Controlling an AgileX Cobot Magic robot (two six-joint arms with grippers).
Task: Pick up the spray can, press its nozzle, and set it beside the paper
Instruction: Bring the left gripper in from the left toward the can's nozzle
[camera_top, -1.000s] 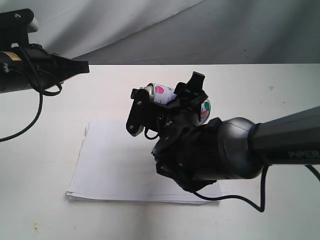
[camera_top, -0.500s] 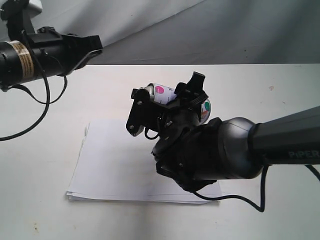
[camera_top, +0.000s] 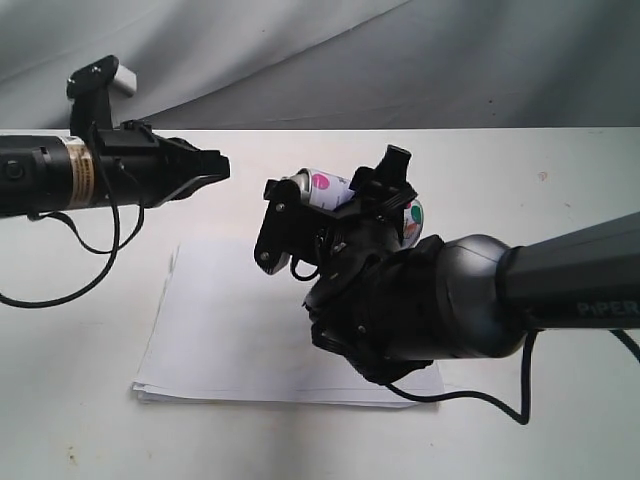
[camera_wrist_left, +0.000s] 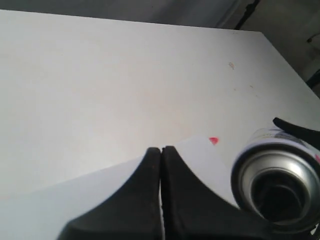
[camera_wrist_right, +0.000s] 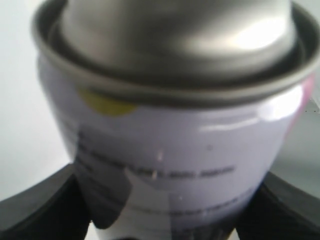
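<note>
Above the middle of the bench (camera_top: 520, 170), the right gripper (camera_top: 335, 205) holds the spray can (camera_top: 322, 184) clear of the surface. Its jaws are spread to the can's width and clamped on the labelled body from both sides. The can is tipped well over, with its silver top rim pointing toward 9 o'clock in the exterior view.

The change is on the left. The left gripper (camera_top: 215, 168) was far off at 9 to 10 o'clock a second ago and has now swung in along that line. Its tip sits near the can's top but is not yet touching it. Its jaws are pressed together into one blunt point and hold nothing. The left wrist view looks almost straight into the rim, where the nozzle (camera_wrist_left: 280, 195) shows only as a dark shape inside. I take this as the approach to the press: the pickup is done, the press is not, and the closed tip looks meant to serve as the pressing finger.

The paper (camera_top: 230, 330) lies flat under and toward 7 o'clock of the held can, its near edge toward 6 o'clock. The paper's corner toward 5 o'clock shows below the right arm. Bare bench runs from 12 round to 3 o'clock of the can, and another strip lies at 9 o'clock of the sheets, so either side seems to offer room to set the can down. The gap between the closed tip and the rim is clear.
</note>
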